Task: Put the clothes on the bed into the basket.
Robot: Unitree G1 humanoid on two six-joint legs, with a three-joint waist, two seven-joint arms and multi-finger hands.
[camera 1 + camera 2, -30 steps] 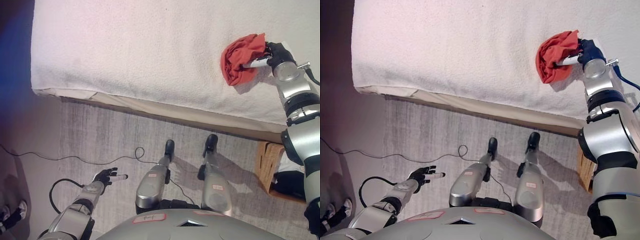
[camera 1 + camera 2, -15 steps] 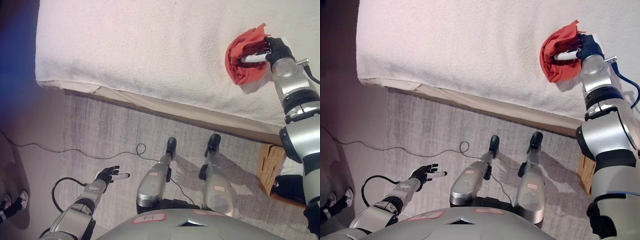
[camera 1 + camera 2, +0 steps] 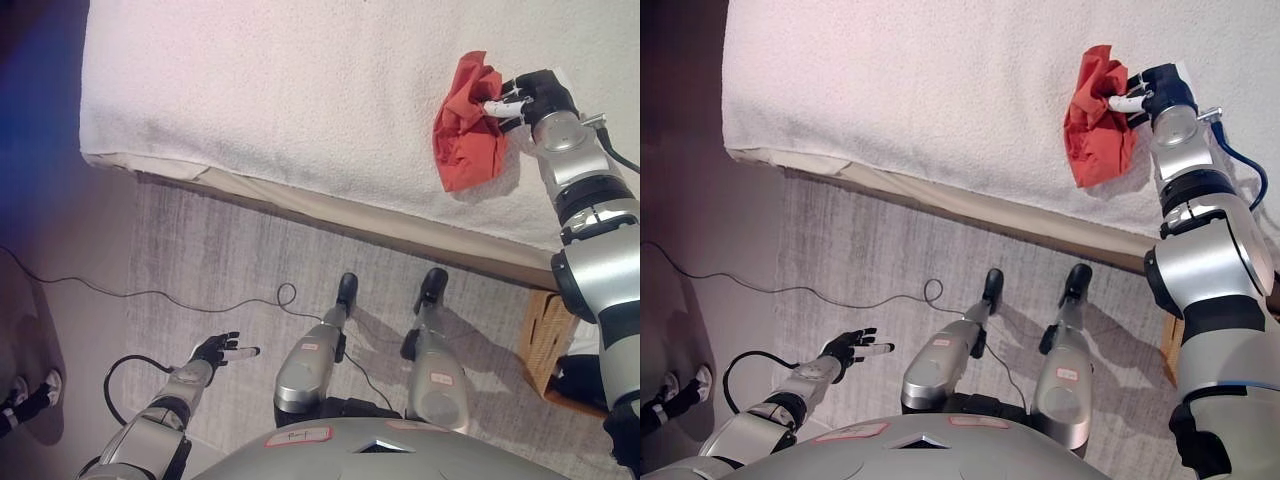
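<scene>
A red cloth (image 3: pixel 466 125) hangs from my right hand (image 3: pixel 527 97), lifted above the white bed (image 3: pixel 300 90) at its right side. The hand's fingers are curled round the cloth's top; the cloth droops down and to the left of it. It also shows in the right eye view (image 3: pixel 1095 120). A woven basket (image 3: pixel 545 330) stands on the floor at the lower right, partly hidden behind my right arm. My left hand (image 3: pixel 215 353) hangs low over the floor at the lower left, with its fingers relaxed and holding nothing.
The bed's front edge (image 3: pixel 330 215) runs across the view, with grey carpet (image 3: pixel 220 270) below it. A thin cable (image 3: pixel 150 295) trails on the floor at the left. A person's shoe (image 3: pixel 35 395) shows at the far lower left. Something dark lies in the basket (image 3: pixel 580 375).
My right hand has lifted the red cloth off the bed; it was bunched on the cover and now hangs stretched below the hand. The camera has shifted slightly. My left hand has stayed still.
</scene>
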